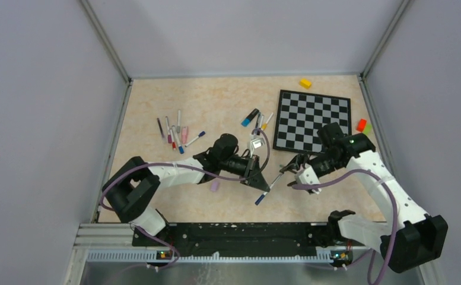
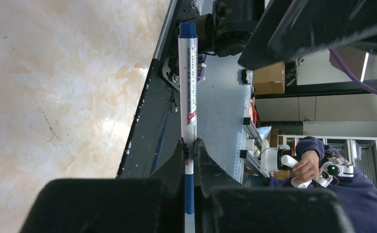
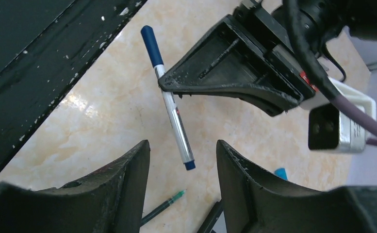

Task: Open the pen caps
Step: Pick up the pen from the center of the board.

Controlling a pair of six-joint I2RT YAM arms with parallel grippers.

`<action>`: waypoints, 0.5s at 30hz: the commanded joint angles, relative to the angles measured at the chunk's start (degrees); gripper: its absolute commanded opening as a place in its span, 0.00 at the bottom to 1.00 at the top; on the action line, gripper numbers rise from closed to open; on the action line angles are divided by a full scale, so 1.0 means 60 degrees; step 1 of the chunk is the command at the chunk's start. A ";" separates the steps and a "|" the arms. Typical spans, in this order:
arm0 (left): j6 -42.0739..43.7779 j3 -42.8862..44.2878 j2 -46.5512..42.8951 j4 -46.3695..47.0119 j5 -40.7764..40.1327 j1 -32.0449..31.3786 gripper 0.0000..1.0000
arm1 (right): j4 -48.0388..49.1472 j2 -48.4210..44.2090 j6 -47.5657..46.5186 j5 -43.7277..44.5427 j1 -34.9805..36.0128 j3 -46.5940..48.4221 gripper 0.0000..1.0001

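My left gripper [image 1: 266, 186] is shut on a white pen [image 1: 272, 185] and holds it above the table. In the left wrist view the fingertips [image 2: 182, 151] pinch the barrel [image 2: 188, 87] just above its navy pen cap [image 2: 189, 193]. The cap is still on the pen and shows in the right wrist view [image 3: 151, 46] and in the top view [image 1: 258, 200]. My right gripper [image 3: 182, 160] is open, and the pen's small navy tail end [image 3: 189, 165] hangs between its fingers without touching them. A lilac block lies on the table under the left arm.
Several pens [image 1: 174, 133] lie at the left rear and a few more [image 1: 255, 119] near the chessboard [image 1: 314, 119]. A yellow block [image 1: 305, 83] and a red block [image 1: 362, 125] sit at the back right. A green pen [image 3: 162, 206] lies below the right gripper.
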 commanded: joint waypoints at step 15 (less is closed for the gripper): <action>-0.1050 0.0884 0.1367 0.1875 -0.0071 -0.0518 0.00 | 0.2589 0.0291 0.1312 0.2888 0.2355 -0.1205 0.29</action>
